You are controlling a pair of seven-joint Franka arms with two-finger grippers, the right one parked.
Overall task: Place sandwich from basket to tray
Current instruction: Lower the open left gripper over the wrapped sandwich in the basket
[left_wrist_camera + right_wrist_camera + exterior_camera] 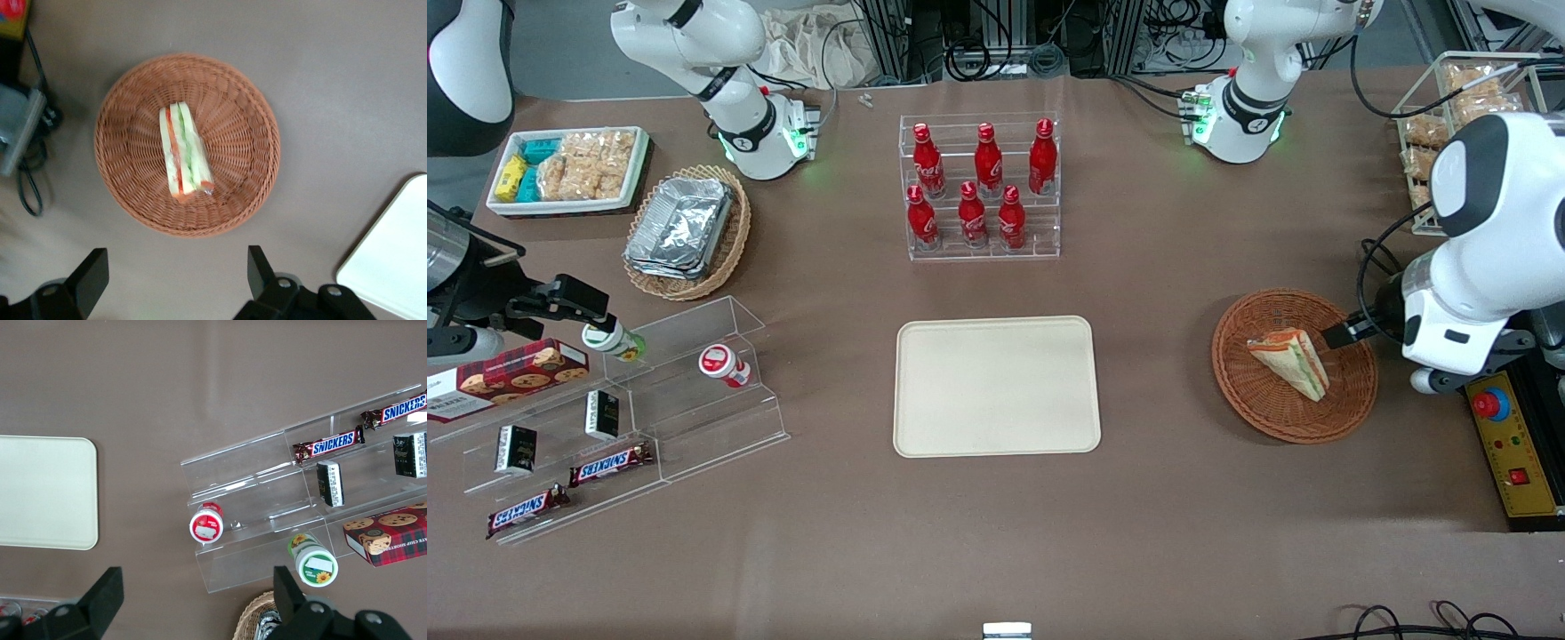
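Note:
The sandwich (1289, 361), a pale wedge with orange-red and green layers, lies in the round reddish-brown wicker basket (1280, 427) toward the working arm's end of the table. In the left wrist view the sandwich (183, 152) lies at the middle of the basket (133, 100). My left gripper (1343, 334) hovers above the basket's edge; it is open and empty (175, 270), with its fingers wide apart and clear of the basket rim. The cream-beige tray (996, 384) lies empty at the table's middle, beside the basket, and shows in the wrist views (393, 267) (47, 490).
A clear rack of red bottles (983, 187) stands farther from the camera than the tray. A control box with a red button (1512, 444) lies beside the basket. A clear shelf of snacks (605, 409), a tan foil basket (687, 229) and a white snack box (569, 169) lie toward the parked arm's end.

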